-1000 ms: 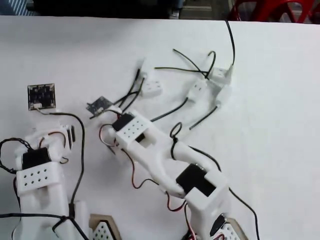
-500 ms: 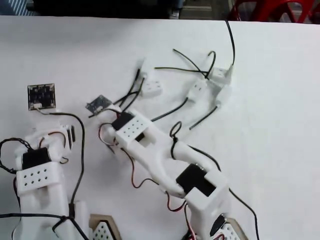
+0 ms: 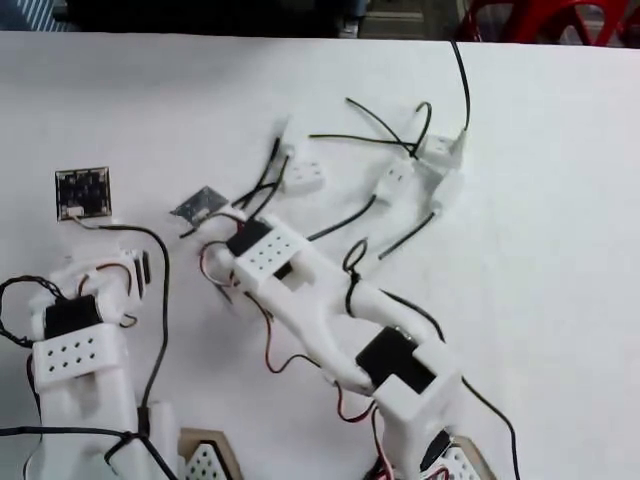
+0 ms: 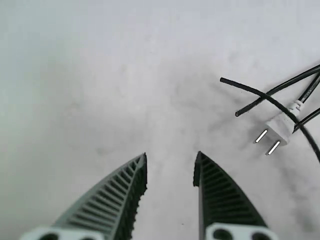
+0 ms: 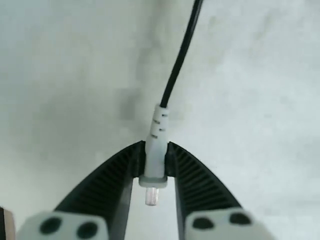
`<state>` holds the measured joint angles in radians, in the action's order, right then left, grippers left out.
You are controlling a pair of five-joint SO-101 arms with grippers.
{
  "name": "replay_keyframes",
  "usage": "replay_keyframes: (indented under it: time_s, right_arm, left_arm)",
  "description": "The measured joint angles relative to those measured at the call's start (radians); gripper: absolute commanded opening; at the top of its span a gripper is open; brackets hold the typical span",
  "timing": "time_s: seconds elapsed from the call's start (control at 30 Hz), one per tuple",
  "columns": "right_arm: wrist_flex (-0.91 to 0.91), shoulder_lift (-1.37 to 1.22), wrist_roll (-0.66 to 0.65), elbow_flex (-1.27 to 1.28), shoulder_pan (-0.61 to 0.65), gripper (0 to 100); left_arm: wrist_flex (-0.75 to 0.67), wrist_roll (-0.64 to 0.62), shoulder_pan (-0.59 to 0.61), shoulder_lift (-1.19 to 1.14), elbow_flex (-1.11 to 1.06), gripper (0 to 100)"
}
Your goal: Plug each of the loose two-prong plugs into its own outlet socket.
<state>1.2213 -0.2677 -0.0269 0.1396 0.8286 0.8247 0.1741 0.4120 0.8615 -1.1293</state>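
My right gripper (image 5: 155, 149) is shut on a white plug (image 5: 156, 131). The plug's black cord (image 5: 182, 55) runs away from the fingers over the white table. In the high view the right arm's wrist (image 3: 262, 255) lies left of centre, close to a tangle of black cords (image 3: 262, 190). White outlet blocks (image 3: 303, 176) (image 3: 395, 180) (image 3: 440, 150) sit beyond it. My left gripper (image 4: 170, 160) stands open over bare table. A loose white two-prong plug (image 4: 274, 133) lies off to one side of it, prongs showing, among black cords.
A dark square board (image 3: 82, 192) at the far left is the left arm's wrist camera, and a smaller dark board (image 3: 198, 207) is the right arm's wrist camera. A black cable (image 3: 462, 80) runs off the back edge. The table's right side is open white surface.
The right arm's wrist has shifted slightly toward the back of the table, and the small dark camera board on it has tilted. The left arm has stayed still.
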Motion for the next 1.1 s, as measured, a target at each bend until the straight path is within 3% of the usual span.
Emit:
replay_keyframes:
  time_s: [0.2,0.33,0.6,0.77,1.1]
  right_arm:
    - [0.094,0.279,0.0,0.055,-0.064,1.8]
    - [0.095,0.511,-0.002,0.183,-0.083,1.8]
    - [0.031,0.985,-0.002,0.423,-0.08,1.8]
    - [-0.121,1.22,-0.002,0.615,-0.078,1.8]
    - [-0.367,1.462,-0.002,0.934,-0.051,1.7]
  left_arm:
    - [0.003,0.0,0.0,0.003,0.0,17]
    - [0.087,0.0,-0.008,0.087,0.058,17]
    - [0.193,0.0,-0.239,0.371,0.101,17]
    - [0.103,-0.008,-0.368,0.491,0.017,17]
    - [-0.086,-0.075,-0.45,0.506,-0.074,17]
